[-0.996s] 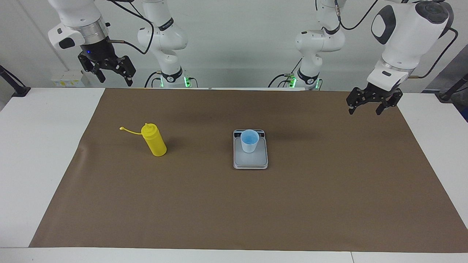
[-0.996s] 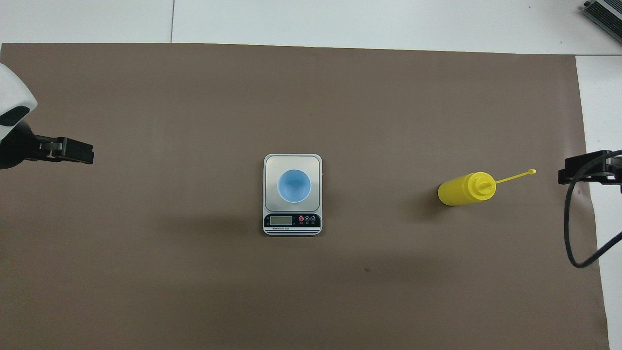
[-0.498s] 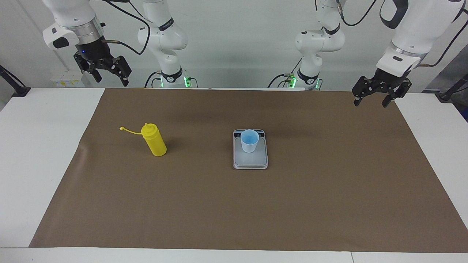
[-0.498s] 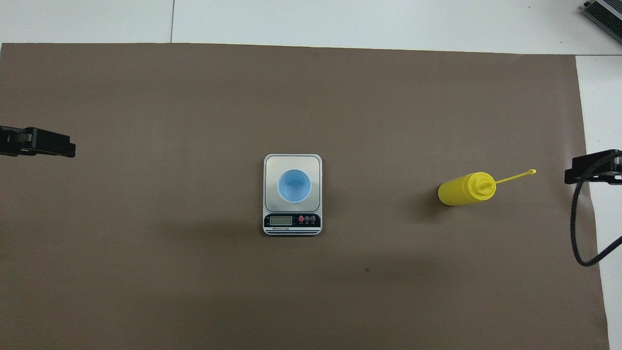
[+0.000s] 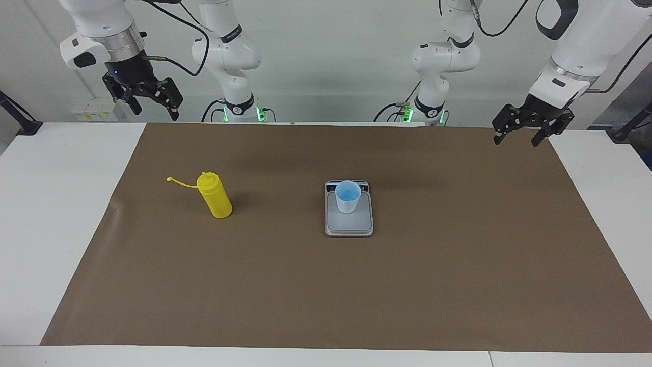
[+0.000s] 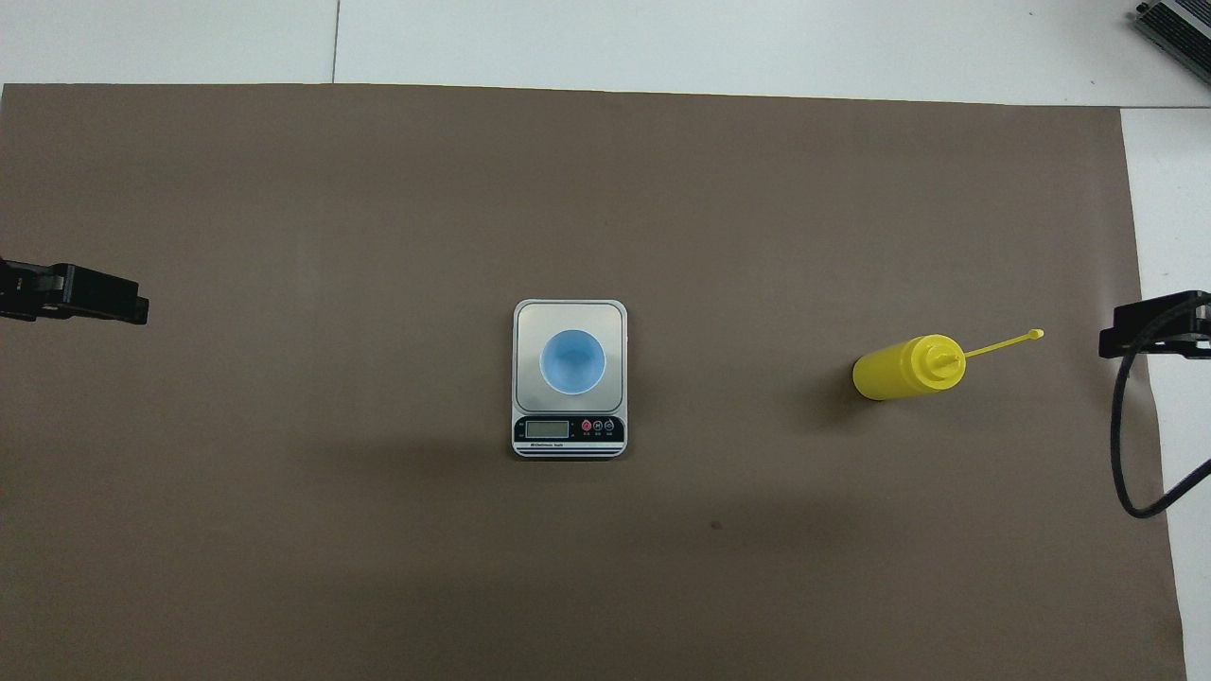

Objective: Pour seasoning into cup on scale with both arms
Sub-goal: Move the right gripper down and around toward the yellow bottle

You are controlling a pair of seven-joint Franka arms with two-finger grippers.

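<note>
The yellow seasoning bottle (image 5: 216, 196) (image 6: 903, 369) stands upright on the brown mat toward the right arm's end, its cap strap (image 5: 178, 182) sticking out sideways. The pale blue cup (image 5: 348, 197) (image 6: 572, 361) stands upright on the scale's (image 5: 349, 223) (image 6: 523, 317) grey plate at mid-table. The scale's display strip faces the robots. My right gripper (image 5: 155, 107) hangs open and empty, high over the middle of the mat's edge at its own end. My left gripper (image 5: 517, 136) is also open and empty, raised over the middle of the mat's edge at the left arm's end. Both are well apart from bottle and cup.
The brown mat (image 5: 326, 295) covers most of the white table (image 5: 51, 214). Only a fingertip of each gripper reaches into the overhead view's side edges, plus a black cable loop (image 6: 1126, 445) at the right arm's end.
The left gripper has risen a little, most of it in the first half second; the right one has hardly moved. Bottle, cup and scale have not moved.
</note>
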